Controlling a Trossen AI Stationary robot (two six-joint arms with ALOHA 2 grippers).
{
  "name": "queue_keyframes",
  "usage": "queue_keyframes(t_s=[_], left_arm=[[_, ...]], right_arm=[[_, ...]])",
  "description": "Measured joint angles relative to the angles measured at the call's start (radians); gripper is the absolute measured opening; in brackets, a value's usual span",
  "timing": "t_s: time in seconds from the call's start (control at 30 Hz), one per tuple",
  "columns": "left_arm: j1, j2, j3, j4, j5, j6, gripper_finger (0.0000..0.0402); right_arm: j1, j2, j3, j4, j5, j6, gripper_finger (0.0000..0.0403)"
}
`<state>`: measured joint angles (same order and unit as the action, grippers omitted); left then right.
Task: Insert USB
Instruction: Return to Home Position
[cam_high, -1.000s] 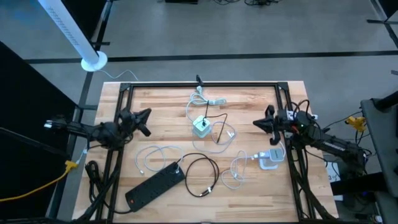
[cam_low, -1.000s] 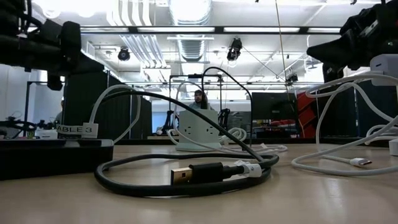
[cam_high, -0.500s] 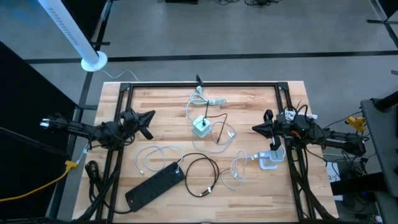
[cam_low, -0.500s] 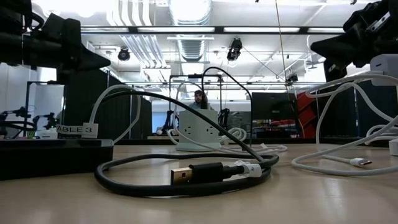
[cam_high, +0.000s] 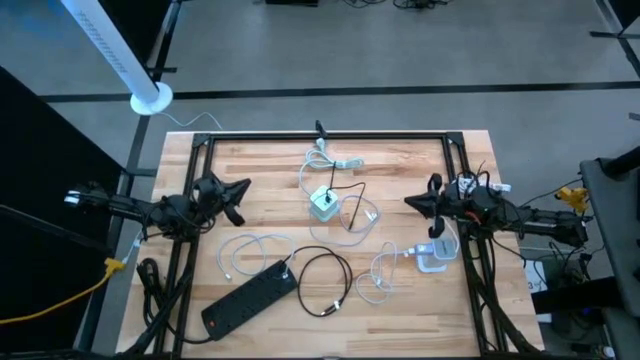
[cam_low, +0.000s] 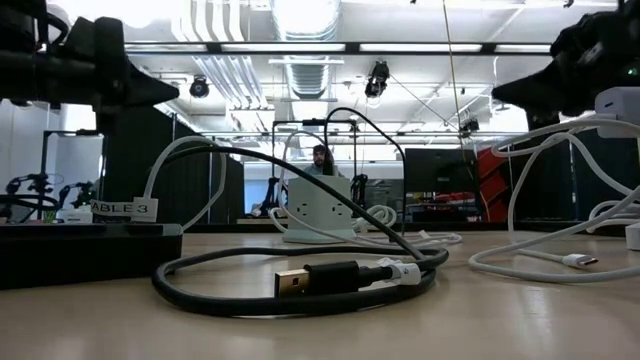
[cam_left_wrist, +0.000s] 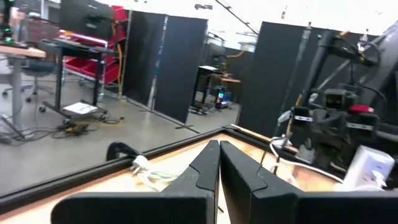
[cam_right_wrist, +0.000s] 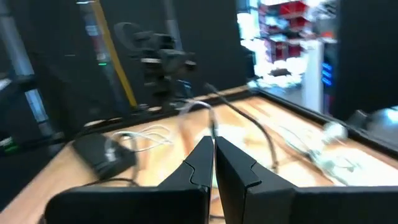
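A black cable (cam_high: 325, 280) lies coiled on the table's near middle. Its gold USB plug (cam_low: 295, 281) rests flat on the wood and points at the low camera. A white-green charging hub (cam_high: 323, 203) stands at the table's centre, also showing as the hub (cam_low: 318, 205) in the low view. My left gripper (cam_high: 238, 189) hovers shut over the left part of the table, pointing right. My right gripper (cam_high: 410, 201) hovers shut over the right part, pointing left. Each wrist view shows its own fingers closed, the left gripper (cam_left_wrist: 219, 149) and the right gripper (cam_right_wrist: 213, 146).
A black power strip (cam_high: 250, 298) lies near the front left. A white charger (cam_high: 432, 257) sits at the right with white cables (cam_high: 378, 280) looped around it. More white cables (cam_high: 245, 255) lie left of centre and by the far edge (cam_high: 335, 160). A black frame (cam_high: 320, 137) borders the table.
My left gripper has turned about its own axis and shifted slightly toward the table's right, staying shut. My right arm has swung a little behind its gripper, whose tip has stayed nearly in place. The cables, hub and plug have not moved.
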<state>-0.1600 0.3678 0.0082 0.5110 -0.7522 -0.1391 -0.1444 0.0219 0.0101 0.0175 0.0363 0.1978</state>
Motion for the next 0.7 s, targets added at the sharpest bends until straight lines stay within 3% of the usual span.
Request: queue_keyframes(t_s=[0.2,0.47,0.7], left_arm=[[0.000,-0.004,0.000,-0.003,0.146,0.036,0.0000],[0.000,-0.006,0.000,-0.034,0.570,0.087,0.0000],[0.049,-0.033,0.000,-0.045,0.628,0.159,0.0000]], right_arm=[[0.000,0.012,0.000,-0.004,-0.018,-0.041,0.0000],[0.000,0.013,0.000,-0.004,-0.018,-0.016,0.0000],[0.000,0.013,0.000,-0.005,-0.018,-0.015,0.0000]])
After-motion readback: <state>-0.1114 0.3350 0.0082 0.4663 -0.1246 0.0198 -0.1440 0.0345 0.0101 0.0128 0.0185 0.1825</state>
